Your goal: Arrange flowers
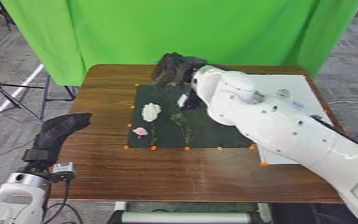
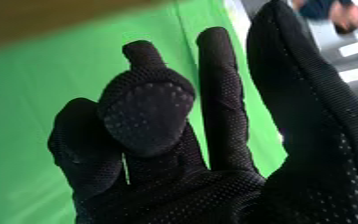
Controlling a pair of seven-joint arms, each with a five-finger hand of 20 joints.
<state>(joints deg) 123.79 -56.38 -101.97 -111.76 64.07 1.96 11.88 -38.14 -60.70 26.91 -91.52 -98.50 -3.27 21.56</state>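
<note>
My right hand (image 1: pixel 177 70) is over the back edge of the dark mat. In the right wrist view, the right hand (image 2: pixel 171 187) has some fingers straight and one bent toward the palm, with nothing held. A white flower (image 1: pixel 151 112) lies on the mat's left part, a pink flower (image 1: pixel 140 131) nearer the front. Green stems (image 1: pixel 186 125) lie to their right. A small white item (image 1: pixel 182 100), too small to identify, shows beside the right forearm. My left hand (image 1: pixel 62 129) is over the table's left edge, its fingers relaxed.
The dark mat (image 1: pixel 170 141) has orange markers along its edge. A white sheet (image 1: pixel 286 84) with faint items on it lies on the right of the wooden table (image 1: pixel 104 172), partly behind the right arm. A green curtain (image 1: pixel 202 30) hangs behind.
</note>
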